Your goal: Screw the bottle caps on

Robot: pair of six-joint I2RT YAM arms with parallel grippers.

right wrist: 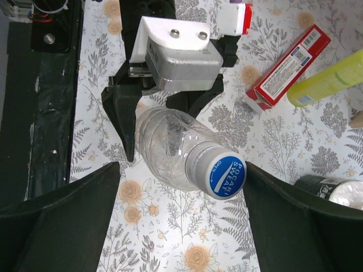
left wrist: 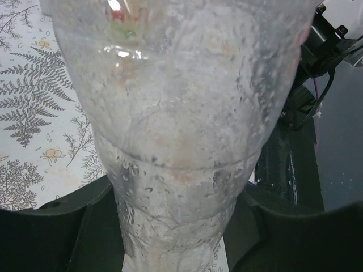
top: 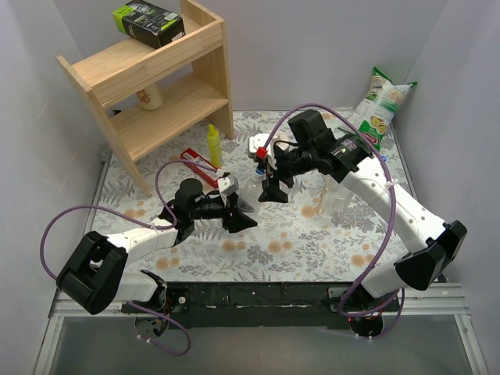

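My left gripper [top: 241, 211] is shut on the body of a clear bottle [left wrist: 181, 113], with a dark finger [left wrist: 57, 232] on each side of it. It holds this bottle [right wrist: 170, 150] tilted above the flowered tablecloth. On its neck sits a bottle cap [right wrist: 224, 175] with a blue top and white sides. My right gripper [right wrist: 178, 190] stands open around that cap, its fingers [right wrist: 295, 226] on either side; the right one is very close to the cap. A second clear bottle [top: 336, 201] stands to the right under the right arm.
A wooden shelf [top: 156, 86] with a green box [top: 148, 22] on top stands at the back left. A yellow squeeze bottle [top: 212, 144] and a red box [top: 199, 162] lie near its foot. A chips bag [top: 383, 105] leans at the back right.
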